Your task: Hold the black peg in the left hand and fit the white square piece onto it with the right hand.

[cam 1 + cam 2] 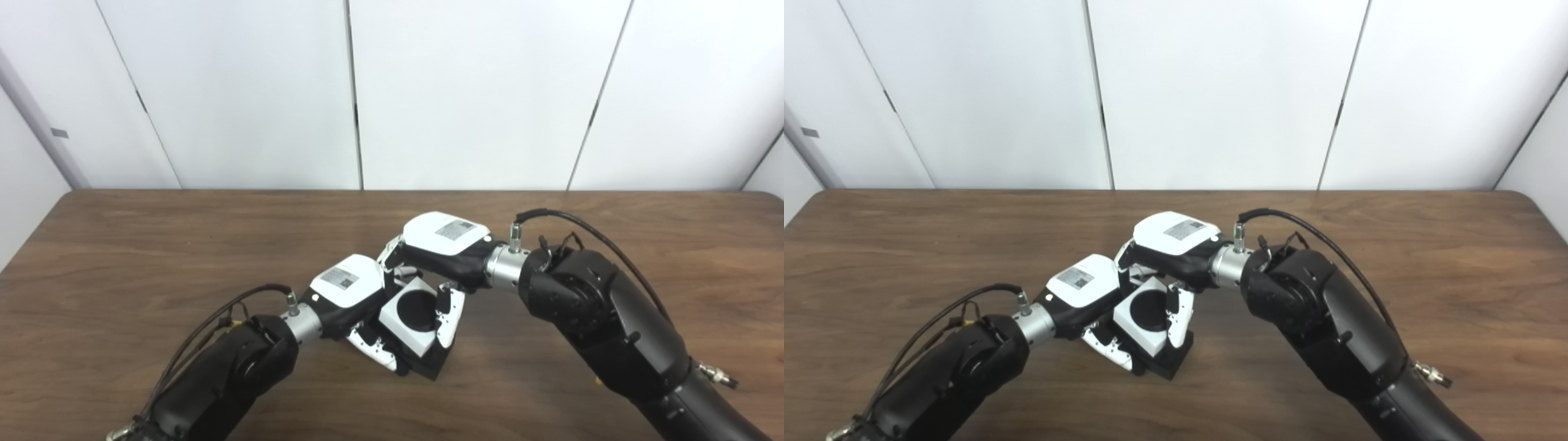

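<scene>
The white square piece [404, 327] has a round hole in its middle, and the hole looks filled with black. It sits tilted on top of the black peg's square base [429, 365], just above the wooden table [153, 257]. My left hand [352, 300] reaches, part open, to the black base from the left side, fingers under and around it. My right hand [444, 245] reaches in from the right and is shut on the white square piece, with one finger [448, 318] down its right edge. The peg's shaft is hidden inside the hole.
Both forearms come in low over the table's front half and meet at its middle. A black cable [588, 229] loops above the right wrist. White wall panels stand behind the table's far edge.
</scene>
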`<state>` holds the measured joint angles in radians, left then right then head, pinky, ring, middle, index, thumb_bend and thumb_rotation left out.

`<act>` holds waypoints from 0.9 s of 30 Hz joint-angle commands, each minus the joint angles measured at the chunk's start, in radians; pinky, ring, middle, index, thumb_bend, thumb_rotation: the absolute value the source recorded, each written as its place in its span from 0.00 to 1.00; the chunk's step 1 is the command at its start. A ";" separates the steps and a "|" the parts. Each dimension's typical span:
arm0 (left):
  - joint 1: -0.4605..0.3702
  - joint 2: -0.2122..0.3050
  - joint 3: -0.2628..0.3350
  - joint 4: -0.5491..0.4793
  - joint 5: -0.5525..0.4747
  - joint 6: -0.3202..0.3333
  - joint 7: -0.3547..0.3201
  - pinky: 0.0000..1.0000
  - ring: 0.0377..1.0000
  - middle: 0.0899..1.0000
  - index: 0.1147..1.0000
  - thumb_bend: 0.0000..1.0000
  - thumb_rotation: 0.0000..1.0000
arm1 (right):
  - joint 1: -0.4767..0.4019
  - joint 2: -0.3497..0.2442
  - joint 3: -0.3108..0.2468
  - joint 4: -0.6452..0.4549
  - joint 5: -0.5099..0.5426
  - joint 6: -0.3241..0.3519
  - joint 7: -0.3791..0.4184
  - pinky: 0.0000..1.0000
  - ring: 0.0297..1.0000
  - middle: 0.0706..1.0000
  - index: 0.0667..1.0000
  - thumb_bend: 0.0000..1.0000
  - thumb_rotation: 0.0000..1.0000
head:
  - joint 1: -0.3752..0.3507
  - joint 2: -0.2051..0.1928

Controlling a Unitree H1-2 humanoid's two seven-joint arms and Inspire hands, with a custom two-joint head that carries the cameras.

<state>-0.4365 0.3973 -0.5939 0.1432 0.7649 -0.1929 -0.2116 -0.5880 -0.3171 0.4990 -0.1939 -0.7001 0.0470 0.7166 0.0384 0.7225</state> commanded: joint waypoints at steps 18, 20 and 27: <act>0.029 0.006 -0.047 0.037 0.055 0.016 -0.079 0.85 0.93 0.91 0.43 0.52 0.08 | -0.036 -0.034 0.006 -0.026 0.024 0.038 0.080 0.80 0.85 0.82 0.82 0.98 0.43 | -0.015 0.006; 0.030 0.007 -0.045 0.035 0.052 0.018 -0.082 0.85 0.93 0.91 0.43 0.52 0.08 | -0.034 -0.043 0.000 -0.029 0.024 0.037 0.076 0.79 0.85 0.82 0.82 0.99 0.43 | -0.017 0.007; 0.032 0.014 -0.039 0.031 0.046 0.014 -0.079 0.85 0.93 0.91 0.43 0.52 0.08 | -0.021 -0.067 -0.019 -0.032 0.032 0.038 0.068 0.78 0.84 0.81 0.81 0.98 0.39 | -0.022 0.013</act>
<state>-0.4364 0.3977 -0.5941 0.1416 0.7613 -0.1879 -0.2124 -0.5938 -0.3582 0.4932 -0.2075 -0.6726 0.0791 0.7727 0.0169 0.7332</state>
